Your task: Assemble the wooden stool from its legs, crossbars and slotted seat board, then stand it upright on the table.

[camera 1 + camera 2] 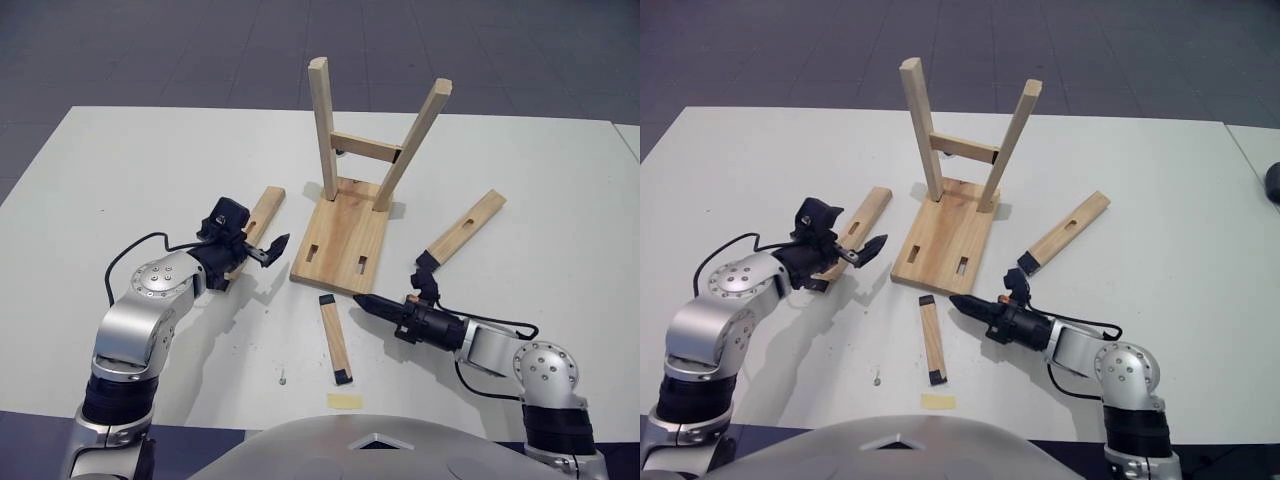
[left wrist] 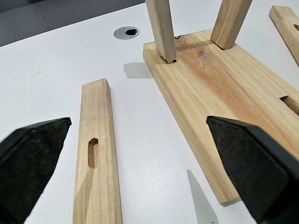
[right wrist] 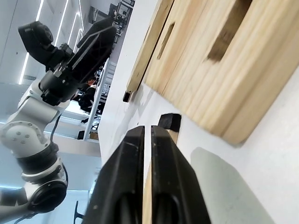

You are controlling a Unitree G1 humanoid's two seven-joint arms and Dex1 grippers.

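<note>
Seat board (image 1: 340,245) flat on the table (image 1: 130,170), two legs (image 1: 322,130) and a crossbar (image 1: 365,148) stuck in it, pointing up. Left gripper (image 1: 262,248) spread wide, holding nothing, by a loose leg (image 1: 264,212). Right gripper (image 1: 360,299) pressed together, holding nothing, near the board's front edge and a short bar (image 1: 336,338).

The 2 eye views look forward and down from the head, well above the seat board (image 1: 340,238), and take in most of the table (image 1: 560,190). The left wrist view sits low and close at the seat board's left side, facing along it. The right wrist view lies almost on the tabletop at the seat board's near end, rolled sideways. All 4 views share the seat board.
</note>
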